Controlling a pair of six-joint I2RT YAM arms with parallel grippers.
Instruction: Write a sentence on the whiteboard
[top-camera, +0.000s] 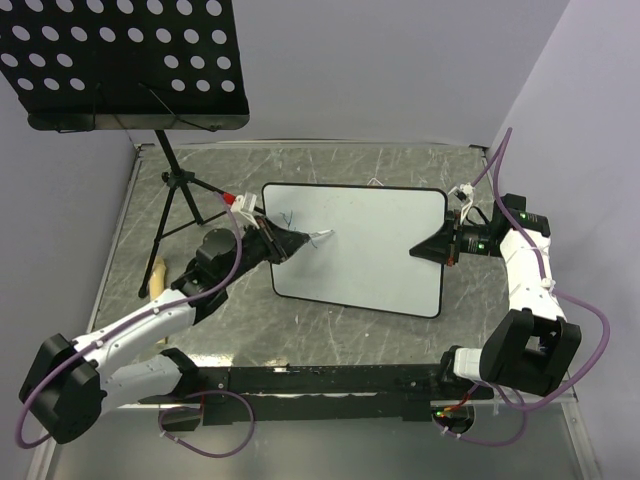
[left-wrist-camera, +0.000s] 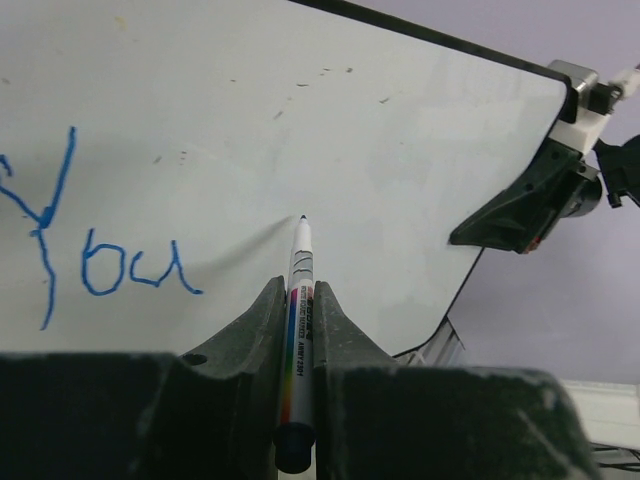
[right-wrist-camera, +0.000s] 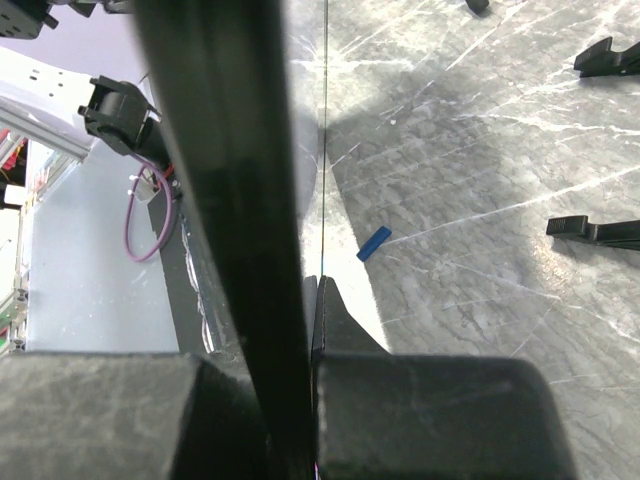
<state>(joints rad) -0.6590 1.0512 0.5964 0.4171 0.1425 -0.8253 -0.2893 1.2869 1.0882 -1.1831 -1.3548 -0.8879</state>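
The whiteboard (top-camera: 370, 240) is held tilted above the table, and my right gripper (top-camera: 432, 250) is shut on its right edge. In the right wrist view that black edge (right-wrist-camera: 230, 200) runs between the jaws of the right gripper (right-wrist-camera: 312, 290). My left gripper (top-camera: 295, 243) is shut on a white marker (left-wrist-camera: 300, 290) with a rainbow stripe. The marker's tip rests at the board's surface (left-wrist-camera: 400, 130), just right of the blue word "You" (left-wrist-camera: 110, 260), the only part of the sentence that shows. The left gripper (left-wrist-camera: 300, 300) clamps the marker's barrel.
A black perforated music-stand tray (top-camera: 120, 60) hangs over the back left, with its tripod legs (top-camera: 175, 200) on the marble table. A small blue cap (right-wrist-camera: 374, 243) lies on the table under the board. A tan object (top-camera: 158, 275) lies by the left arm.
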